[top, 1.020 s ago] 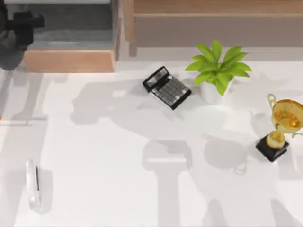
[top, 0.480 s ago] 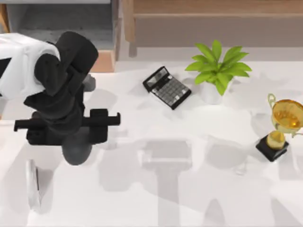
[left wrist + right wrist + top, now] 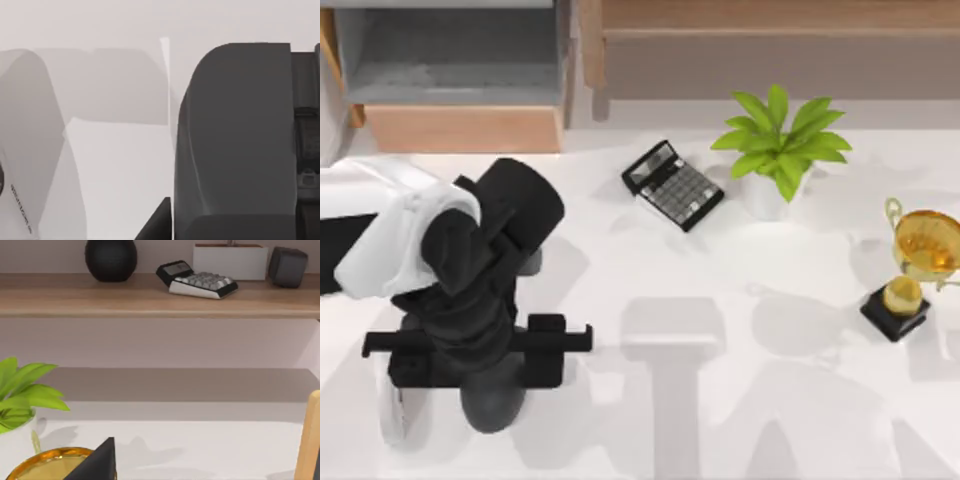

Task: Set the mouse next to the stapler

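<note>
The stapler (image 3: 390, 425) is a narrow white bar lying at the table's near-left corner, partly covered by my left arm. My left gripper (image 3: 480, 350) hangs over the table just right of the stapler, its black cross-bar spread wide above it. The left wrist view has a big dark grey rounded thing (image 3: 235, 140) close up over the white tabletop. It is the mouse, held in my left gripper. In the right wrist view a black fingertip (image 3: 100, 462) of my right gripper pokes up beside the rim of the gold trophy (image 3: 45, 465).
A black-and-grey calculator (image 3: 673, 185) lies at the back centre, beside a potted plant (image 3: 778, 150). The gold trophy (image 3: 910, 265) stands at the right edge. A wooden shelf (image 3: 160, 295) behind the table carries a second calculator, a black vase and boxes.
My left arm has swung in from the back-left corner and come forward, so it now hangs over the near-left of the table and covers part of the stapler.
</note>
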{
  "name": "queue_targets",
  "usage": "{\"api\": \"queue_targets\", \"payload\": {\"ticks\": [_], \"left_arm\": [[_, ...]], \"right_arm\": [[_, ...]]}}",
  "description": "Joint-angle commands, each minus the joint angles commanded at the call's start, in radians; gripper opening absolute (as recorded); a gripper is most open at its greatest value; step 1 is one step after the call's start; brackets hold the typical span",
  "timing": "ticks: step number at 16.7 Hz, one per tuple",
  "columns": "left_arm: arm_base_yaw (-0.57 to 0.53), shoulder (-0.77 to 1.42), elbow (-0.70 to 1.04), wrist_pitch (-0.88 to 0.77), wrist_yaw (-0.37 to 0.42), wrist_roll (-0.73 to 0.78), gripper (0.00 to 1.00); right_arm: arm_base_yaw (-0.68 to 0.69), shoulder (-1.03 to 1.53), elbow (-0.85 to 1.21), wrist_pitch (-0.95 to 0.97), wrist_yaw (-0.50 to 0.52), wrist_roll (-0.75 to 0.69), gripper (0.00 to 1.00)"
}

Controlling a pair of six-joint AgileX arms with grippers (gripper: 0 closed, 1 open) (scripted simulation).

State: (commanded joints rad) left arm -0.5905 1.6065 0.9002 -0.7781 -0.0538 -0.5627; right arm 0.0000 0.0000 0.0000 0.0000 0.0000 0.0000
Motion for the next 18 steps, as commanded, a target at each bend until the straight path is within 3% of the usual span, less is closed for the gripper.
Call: {"api": "queue_targets", "payload": {"ticks": [18], "left_arm": [[0.004,0.003,0.006,0.056,0.001,0.003,0.0]], "right_arm": [[0.0,0.0,0.0,0.0,0.0,0.0,1.0]]}}
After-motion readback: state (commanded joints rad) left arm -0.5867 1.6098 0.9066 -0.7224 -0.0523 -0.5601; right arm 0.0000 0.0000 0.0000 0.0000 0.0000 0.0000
